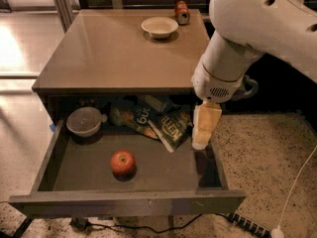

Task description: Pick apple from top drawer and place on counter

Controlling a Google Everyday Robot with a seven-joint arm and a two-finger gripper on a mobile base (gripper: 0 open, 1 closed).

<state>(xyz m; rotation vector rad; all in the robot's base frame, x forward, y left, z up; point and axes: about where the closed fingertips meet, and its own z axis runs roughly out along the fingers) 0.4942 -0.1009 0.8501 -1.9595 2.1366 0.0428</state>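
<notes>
The red apple [123, 161] with yellow patches lies on the floor of the open top drawer [124, 202], a little left of its middle. My gripper [200, 143] hangs pointing down from the white arm [233, 58], above the drawer's right side and just in front of the counter's edge. It is to the right of the apple, well apart from it, and holds nothing that I can see. The grey-brown counter [114, 53] is above the drawer.
A white bowl [159, 27] and a red soda can [182, 12] stand at the back of the counter. In the drawer's rear are a grey bowl [84, 121] and snack bags [158, 123]. A power strip [247, 224] and cables lie on the speckled floor.
</notes>
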